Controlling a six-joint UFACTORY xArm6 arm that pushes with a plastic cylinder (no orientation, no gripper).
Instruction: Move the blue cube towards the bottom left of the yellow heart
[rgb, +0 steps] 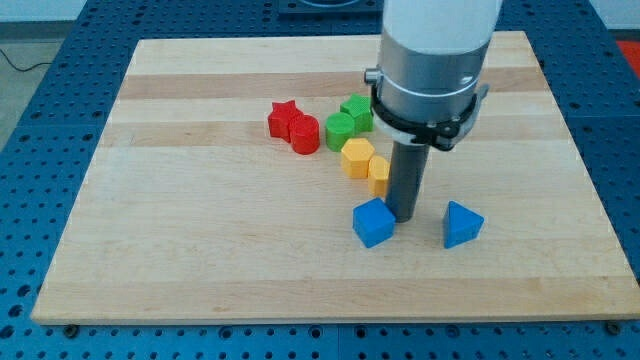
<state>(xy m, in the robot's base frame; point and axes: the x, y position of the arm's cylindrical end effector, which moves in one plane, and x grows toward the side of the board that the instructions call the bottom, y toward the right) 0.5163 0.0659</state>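
Observation:
The blue cube (373, 222) sits on the wooden board near the view's bottom centre. My tip (404, 217) is right against the cube's right side. The yellow heart (379, 174) is partly hidden behind the rod, just above the cube. A yellow hexagon block (356, 156) touches the heart on its upper left. The cube lies directly below the heart, slightly to its left.
A blue triangle block (462, 224) lies right of the tip. Two green blocks (348, 119) sit above the yellow ones. A red star (285, 118) and a red cylinder (305, 134) lie to the left. The board's edge (330, 318) runs along the bottom.

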